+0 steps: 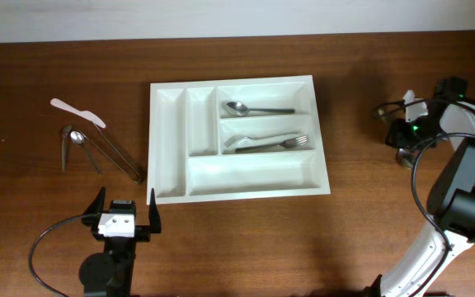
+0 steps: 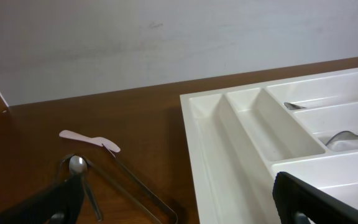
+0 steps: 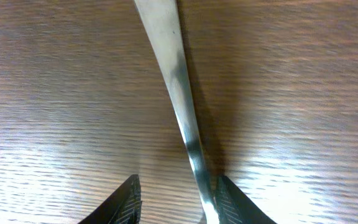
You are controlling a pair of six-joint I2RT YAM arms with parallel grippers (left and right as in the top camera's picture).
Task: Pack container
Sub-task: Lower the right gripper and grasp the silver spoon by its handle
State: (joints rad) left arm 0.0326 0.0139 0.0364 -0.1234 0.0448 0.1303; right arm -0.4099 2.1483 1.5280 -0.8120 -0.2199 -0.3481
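The white container [image 1: 159, 140] lies mid-table, with a spoon [image 1: 258, 108] and forks [image 1: 275, 143] in two of its long compartments. My left gripper [image 1: 126, 200] hovers open near the table's front, just off the container's front left corner [image 2: 229, 143], with nothing between its fingers. My right gripper [image 1: 404, 132] is far right, pointing down at the table. In the right wrist view a shiny metal utensil handle [image 3: 176, 81] runs between its jaws [image 3: 177, 186]. The handle lies against the right finger [image 3: 229, 199], with a gap to the left finger [image 3: 126, 199]. The utensil's head is hidden.
Left of the container lie metal tongs [image 1: 110, 148], a small spoon [image 1: 79, 144] and a pale plastic knife [image 1: 77, 112]; the left wrist view shows the tongs [image 2: 142, 190], the spoon [image 2: 78, 164] and the knife [image 2: 89, 140]. The right arm's base [image 1: 340, 296] stands at the front right.
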